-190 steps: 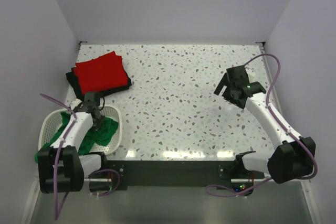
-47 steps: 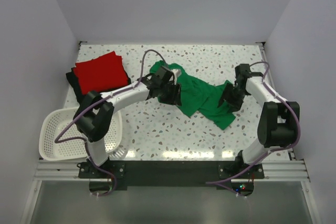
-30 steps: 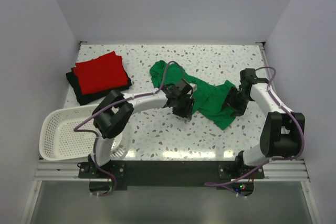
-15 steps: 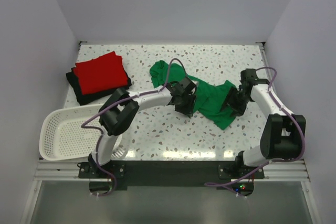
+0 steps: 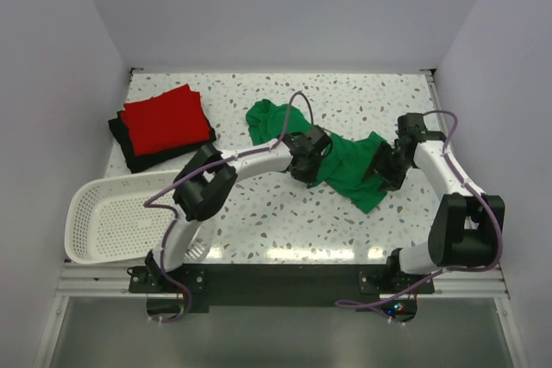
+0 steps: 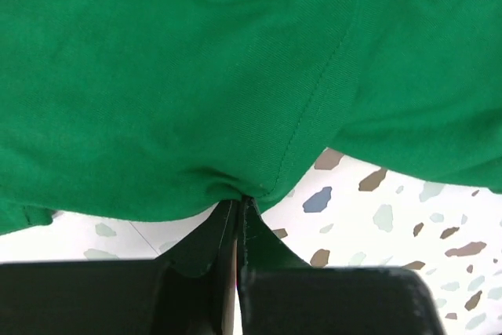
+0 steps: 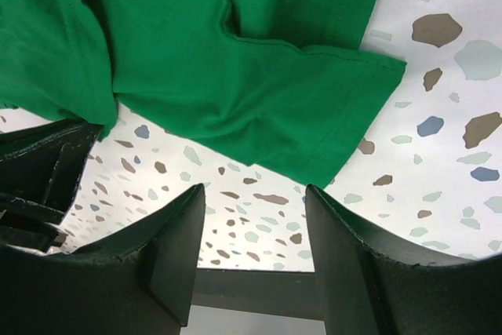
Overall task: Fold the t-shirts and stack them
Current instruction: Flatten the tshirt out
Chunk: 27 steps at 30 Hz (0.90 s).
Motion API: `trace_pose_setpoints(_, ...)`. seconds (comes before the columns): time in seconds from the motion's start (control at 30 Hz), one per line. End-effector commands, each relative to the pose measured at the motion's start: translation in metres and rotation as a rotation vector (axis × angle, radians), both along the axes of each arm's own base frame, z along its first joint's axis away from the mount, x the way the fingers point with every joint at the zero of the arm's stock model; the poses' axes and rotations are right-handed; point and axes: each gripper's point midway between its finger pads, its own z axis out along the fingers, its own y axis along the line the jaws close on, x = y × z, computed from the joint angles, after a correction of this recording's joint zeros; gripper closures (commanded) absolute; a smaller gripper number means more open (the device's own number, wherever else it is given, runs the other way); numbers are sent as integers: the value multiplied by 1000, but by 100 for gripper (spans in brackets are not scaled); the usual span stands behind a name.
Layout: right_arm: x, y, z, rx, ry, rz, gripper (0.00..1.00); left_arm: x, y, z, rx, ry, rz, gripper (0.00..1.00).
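Bright green crumpled cloth t-shirt (image 5: pixel 349 165) on speckled white table (image 5: pixel 259 204), left gripper (image 6: pixel 238 208) pinched closed on its edge, right gripper (image 7: pixel 255 194) fingers spread apart, empty, beside its sleeve

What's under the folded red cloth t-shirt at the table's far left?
A black cloth t-shirt; only its left and near edges show. The red cloth t-shirt covers the rest, so what else lies beneath cannot be seen.

Three t-shirts (image 5: pixel 349 170), one white basket (image 5: pixel 112 221), two arms (image 5: pixel 250 160)
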Motion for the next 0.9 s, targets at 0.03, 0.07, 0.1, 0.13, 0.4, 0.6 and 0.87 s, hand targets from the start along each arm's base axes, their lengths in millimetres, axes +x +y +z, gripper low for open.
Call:
trace_pose_setpoints(0.03,1,-3,8,2,-34,-11,42,-4,38,-31,192,-4,7,100)
trace_pose_setpoints(0.07,1,-6,9,-6,-34,-15,42,-2,41,-27,197,-17,16,100)
trace_pose_setpoints(0.1,4,-10,12,-15,-43,-17,42,4,44,-12,186,-53,43,100)
trace_pose_setpoints(0.13,5,-16,13,-35,-45,-23,42,10,55,-6,184,-57,76,100)
trace_pose_setpoints(0.4,11,-52,15,-81,-32,-90,40,40,133,121,-58,-225,354,100)
trace_pose_setpoints(0.6,2,-46,-16,-45,39,-119,40,35,183,123,-19,-217,441,100)
trace_pose_setpoints(0.87,-6,-60,-43,-112,92,-130,45,41,209,121,10,-220,489,100)
